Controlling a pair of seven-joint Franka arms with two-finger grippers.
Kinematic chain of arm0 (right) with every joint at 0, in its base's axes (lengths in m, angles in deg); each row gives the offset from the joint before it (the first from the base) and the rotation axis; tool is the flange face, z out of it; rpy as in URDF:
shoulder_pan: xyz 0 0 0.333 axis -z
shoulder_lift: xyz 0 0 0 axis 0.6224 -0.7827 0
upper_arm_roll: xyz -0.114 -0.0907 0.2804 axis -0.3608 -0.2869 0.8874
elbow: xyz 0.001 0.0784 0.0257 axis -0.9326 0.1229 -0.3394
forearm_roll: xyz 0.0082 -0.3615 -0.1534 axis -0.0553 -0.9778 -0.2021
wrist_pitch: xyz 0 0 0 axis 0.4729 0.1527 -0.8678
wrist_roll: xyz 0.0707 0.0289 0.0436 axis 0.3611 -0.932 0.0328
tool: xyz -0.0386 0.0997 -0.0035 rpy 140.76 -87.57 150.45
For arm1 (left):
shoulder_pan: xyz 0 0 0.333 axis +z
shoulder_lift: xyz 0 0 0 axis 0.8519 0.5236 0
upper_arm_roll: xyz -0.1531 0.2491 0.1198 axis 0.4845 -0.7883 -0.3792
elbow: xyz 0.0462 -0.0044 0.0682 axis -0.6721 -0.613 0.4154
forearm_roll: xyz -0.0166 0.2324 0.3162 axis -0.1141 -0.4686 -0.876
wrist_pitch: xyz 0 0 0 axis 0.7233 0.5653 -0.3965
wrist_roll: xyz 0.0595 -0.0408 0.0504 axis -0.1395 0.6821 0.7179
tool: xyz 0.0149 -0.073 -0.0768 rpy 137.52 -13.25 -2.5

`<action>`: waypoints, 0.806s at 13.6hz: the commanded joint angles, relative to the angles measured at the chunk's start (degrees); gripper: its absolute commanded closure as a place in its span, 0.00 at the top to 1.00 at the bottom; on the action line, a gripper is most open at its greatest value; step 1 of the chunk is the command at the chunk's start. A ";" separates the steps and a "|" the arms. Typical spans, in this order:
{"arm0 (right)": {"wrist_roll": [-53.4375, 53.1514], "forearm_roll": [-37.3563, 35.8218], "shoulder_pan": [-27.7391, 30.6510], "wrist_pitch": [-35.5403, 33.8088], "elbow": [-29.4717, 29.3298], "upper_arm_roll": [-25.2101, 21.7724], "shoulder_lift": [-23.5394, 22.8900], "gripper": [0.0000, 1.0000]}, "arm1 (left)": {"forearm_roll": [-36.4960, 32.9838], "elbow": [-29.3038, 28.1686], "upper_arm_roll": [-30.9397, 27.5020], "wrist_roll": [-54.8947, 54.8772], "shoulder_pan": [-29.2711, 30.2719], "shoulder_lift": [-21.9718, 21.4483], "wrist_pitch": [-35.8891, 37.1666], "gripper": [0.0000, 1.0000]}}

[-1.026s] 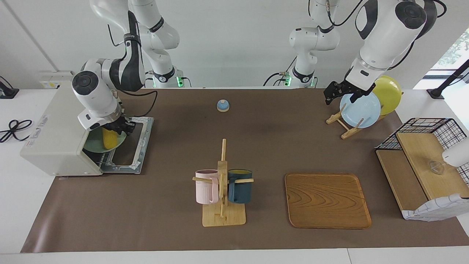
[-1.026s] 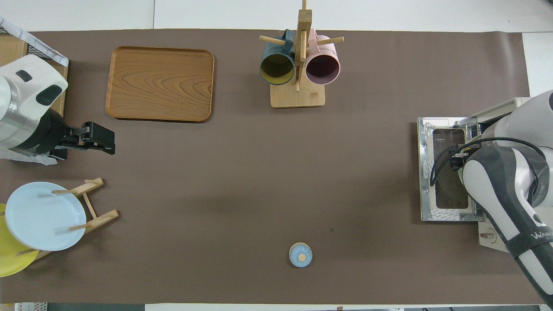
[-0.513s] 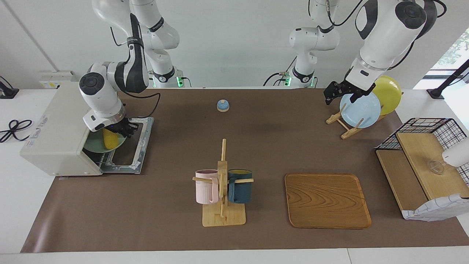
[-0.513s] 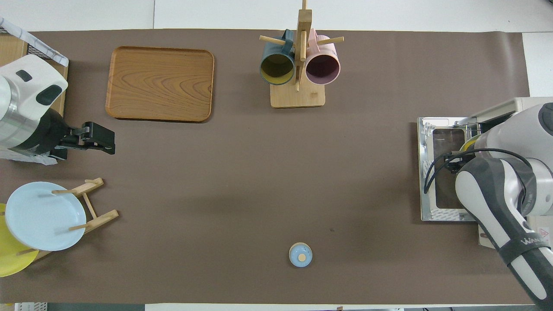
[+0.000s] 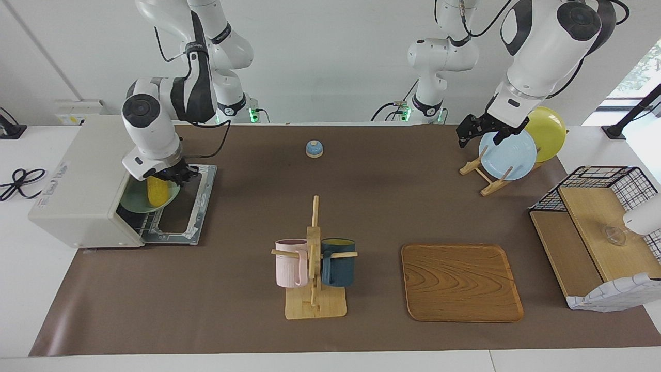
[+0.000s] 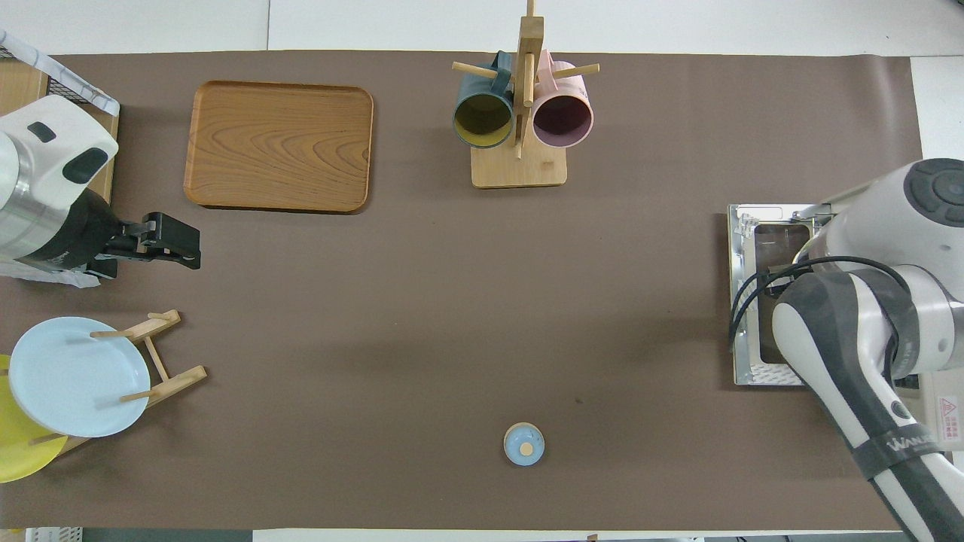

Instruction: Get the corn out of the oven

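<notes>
The off-white oven (image 5: 82,175) stands at the right arm's end of the table with its glass door (image 5: 185,206) folded down flat. A green plate (image 5: 135,200) sits in the oven's mouth. The yellow corn (image 5: 157,190) lies on that plate, with my right gripper (image 5: 166,179) shut on the plate's rim. In the overhead view the right arm's wrist (image 6: 896,226) covers the corn and the gripper, and only the door (image 6: 753,301) shows. My left gripper (image 5: 467,132) waits open in the air over the plate rack (image 5: 488,178), holding nothing.
A mug rack (image 5: 314,263) with a pink and a dark blue mug stands mid-table, a wooden tray (image 5: 461,282) beside it. A small blue bell (image 5: 314,149) sits near the robots. The plate rack holds a blue and a yellow plate. A wire shelf (image 5: 601,227) stands at the left arm's end.
My right gripper has shut on the green plate's rim and lifted it slightly with the corn on it, drawing toward the door. The left arm has not moved.
</notes>
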State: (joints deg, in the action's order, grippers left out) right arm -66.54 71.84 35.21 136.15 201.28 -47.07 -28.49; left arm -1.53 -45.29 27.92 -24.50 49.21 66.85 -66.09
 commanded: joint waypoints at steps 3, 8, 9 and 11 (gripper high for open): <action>-18.58 0.28 -14.79 -4.74 -9.07 0.53 -5.28 0.00 | 0.63 -0.42 0.33 -0.21 0.69 -0.80 0.06 1.00; -34.94 3.44 -26.13 -9.37 -24.85 0.79 -18.34 0.00 | 0.63 -0.42 0.25 -0.21 0.78 -0.80 0.06 1.00; -39.67 3.35 -29.03 -10.61 -29.77 0.79 -22.56 0.00 | 0.63 -0.42 0.25 -0.21 0.78 -0.80 0.06 1.00; -45.15 3.79 -31.94 -9.23 -31.49 0.79 -25.67 0.00 | 0.63 -0.51 0.33 -0.21 0.69 -0.80 0.06 1.00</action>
State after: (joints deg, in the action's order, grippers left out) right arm -107.30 74.81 5.34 128.66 176.35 -46.11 -48.12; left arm -1.53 -45.29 27.92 -24.50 49.21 66.85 -66.09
